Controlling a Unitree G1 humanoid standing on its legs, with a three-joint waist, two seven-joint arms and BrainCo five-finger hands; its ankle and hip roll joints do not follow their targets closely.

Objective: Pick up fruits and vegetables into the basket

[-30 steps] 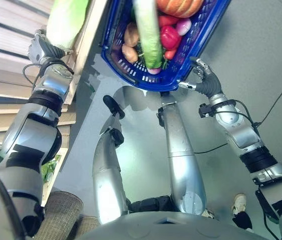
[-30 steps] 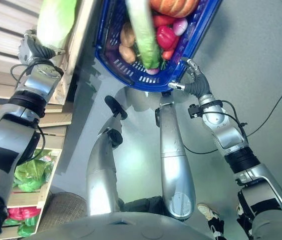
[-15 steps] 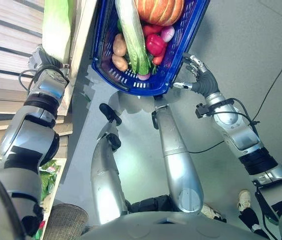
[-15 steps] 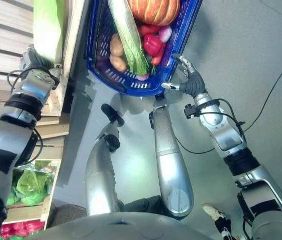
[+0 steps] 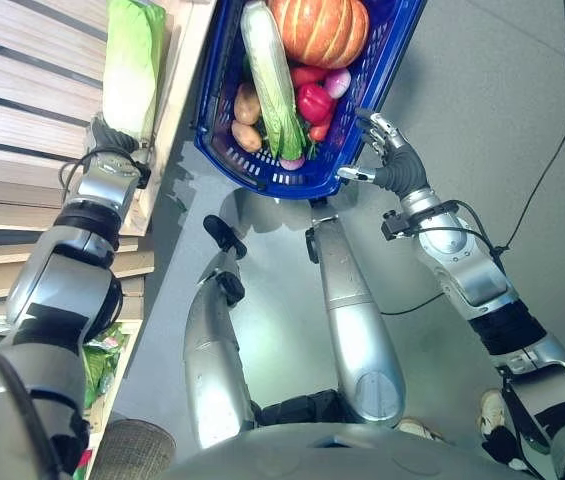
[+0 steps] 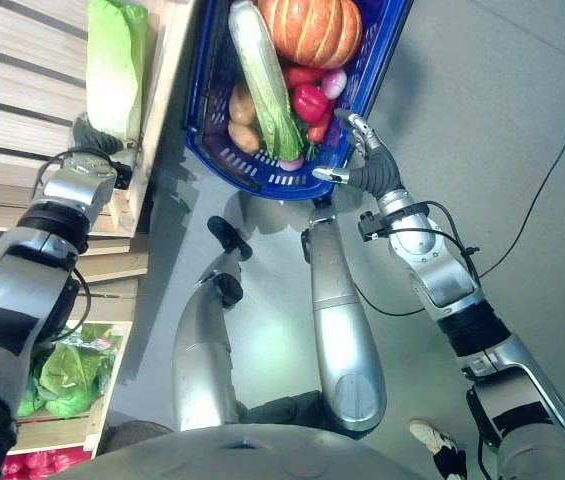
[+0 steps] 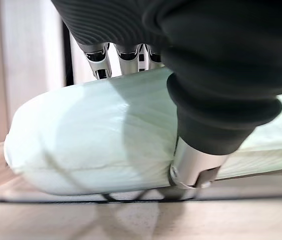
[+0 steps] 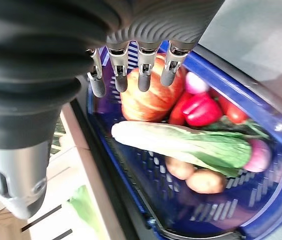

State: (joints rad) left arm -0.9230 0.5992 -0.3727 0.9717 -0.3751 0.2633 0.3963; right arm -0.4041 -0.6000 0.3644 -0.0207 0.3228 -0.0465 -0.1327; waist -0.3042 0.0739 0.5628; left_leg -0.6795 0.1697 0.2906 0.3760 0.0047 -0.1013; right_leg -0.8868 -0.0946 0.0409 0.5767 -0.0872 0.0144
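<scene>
A pale green napa cabbage (image 5: pixel 134 65) lies on the wooden shelf at the left. My left hand (image 5: pixel 110 135) is at its near end; in the left wrist view the fingers (image 7: pixel 101 62) reach over the cabbage (image 7: pixel 96 140) and the thumb presses its near side. The blue basket (image 5: pixel 262 180) stands on the floor beside the shelf. It holds a pumpkin (image 5: pixel 320 28), a long leafy cabbage (image 5: pixel 270 80), a red pepper (image 5: pixel 314 102) and potatoes (image 5: pixel 247 105). My right hand (image 5: pixel 387 160) hovers open at the basket's near right corner, holding nothing.
The slatted wooden shelf (image 5: pixel 22 110) fills the left side, and its front board (image 5: pixel 177 90) runs between the cabbage and the basket. A lower crate holds leafy greens (image 6: pixel 62 370). Grey floor lies to the right of the basket.
The whole picture has shifted, so the camera moved. My left hand stays at the cabbage's end and my right hand stays beside the basket's corner.
</scene>
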